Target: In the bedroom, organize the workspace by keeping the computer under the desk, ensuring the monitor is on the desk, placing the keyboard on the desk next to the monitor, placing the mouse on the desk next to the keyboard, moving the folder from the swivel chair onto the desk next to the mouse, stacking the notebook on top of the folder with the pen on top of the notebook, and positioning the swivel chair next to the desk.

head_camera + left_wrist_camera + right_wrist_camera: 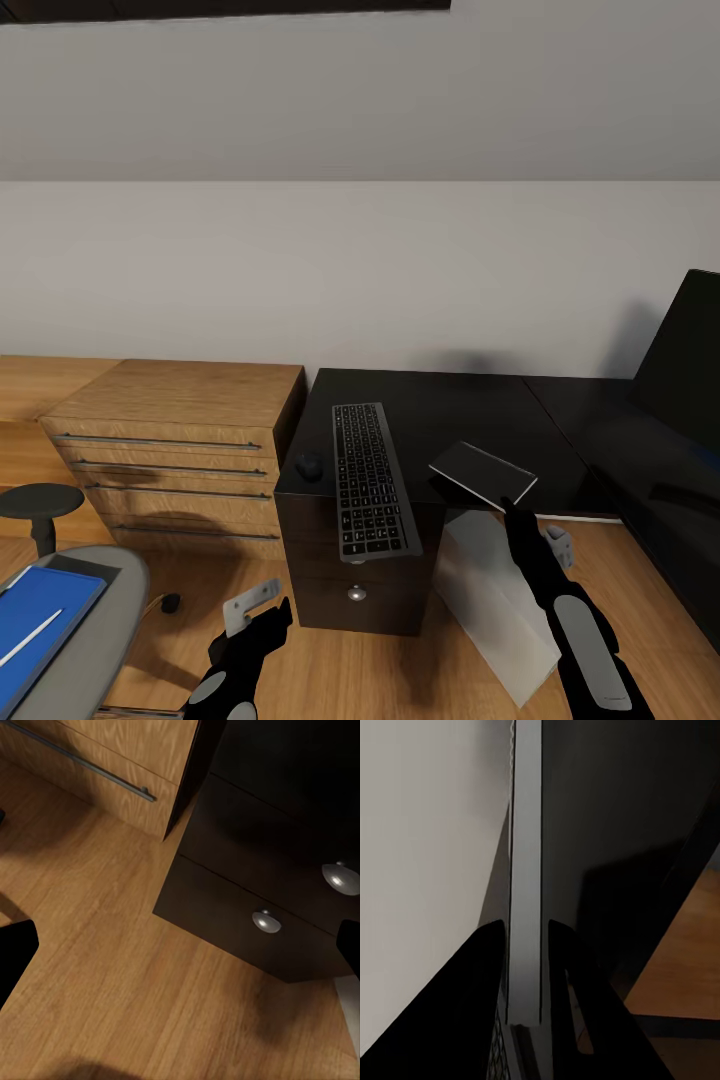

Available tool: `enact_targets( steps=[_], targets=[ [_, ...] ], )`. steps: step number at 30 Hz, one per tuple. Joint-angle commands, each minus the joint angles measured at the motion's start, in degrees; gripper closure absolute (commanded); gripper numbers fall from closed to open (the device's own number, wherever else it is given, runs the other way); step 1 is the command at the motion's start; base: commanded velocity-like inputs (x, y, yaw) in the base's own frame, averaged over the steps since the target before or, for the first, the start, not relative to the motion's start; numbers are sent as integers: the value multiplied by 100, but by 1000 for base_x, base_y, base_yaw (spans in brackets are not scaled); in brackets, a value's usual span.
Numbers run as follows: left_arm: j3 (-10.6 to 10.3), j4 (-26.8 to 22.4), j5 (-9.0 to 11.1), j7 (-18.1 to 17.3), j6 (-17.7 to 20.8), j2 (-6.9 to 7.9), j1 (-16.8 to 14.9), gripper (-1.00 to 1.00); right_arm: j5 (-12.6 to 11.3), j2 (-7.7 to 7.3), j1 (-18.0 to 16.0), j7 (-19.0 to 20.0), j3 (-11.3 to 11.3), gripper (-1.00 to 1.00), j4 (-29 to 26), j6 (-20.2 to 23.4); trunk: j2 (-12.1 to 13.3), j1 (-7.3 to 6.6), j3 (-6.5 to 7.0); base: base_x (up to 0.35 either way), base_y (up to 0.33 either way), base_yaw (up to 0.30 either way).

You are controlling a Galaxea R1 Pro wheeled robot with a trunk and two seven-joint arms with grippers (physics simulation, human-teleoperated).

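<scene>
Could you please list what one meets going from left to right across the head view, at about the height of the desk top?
Wooden chest → mouse → keyboard → notebook → monitor.

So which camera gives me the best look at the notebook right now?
The head view: the notebook shows whole, tilted above the desk, held at its near edge by the right gripper. The right wrist view sees it only edge-on, a thin pale strip between the two fingers. The left wrist view looks at the desk's drawer knobs.

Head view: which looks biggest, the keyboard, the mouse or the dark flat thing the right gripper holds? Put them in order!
1. keyboard
2. dark flat thing in the right gripper, raised, so its size is less sure
3. mouse
</scene>
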Motion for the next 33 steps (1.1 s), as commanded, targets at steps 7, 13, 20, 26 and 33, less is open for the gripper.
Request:
enact_targets(
  steps=[7,13,20,26,33],
  targets=[
    [-10,-8,21,42,20,6,-4,-100,-55,6,-3,29,-22,100,-8,46,-3,0,-5,0,0,0],
    [-9,-8,21,42,20,6,-3,-100,-55,6,-6,26,-22,100,-10,46,-3,0,-5,0,0,0],
    [-10,-8,21,42,20,6,-5,-100,-55,6,-5,30,-22,100,-4,46,-3,0,-5,-16,0,0],
    [-9,-8,21,42,16,6,-5,-100,-55,6,-7,31,-22,100,-5,46,-3,0,-5,-39,0,0],
    [-10,-8,21,42,12,6,-3,-100,-55,6,-5,32,-22,100,-8,46,-3,0,-5,-4,0,0]
  ],
)
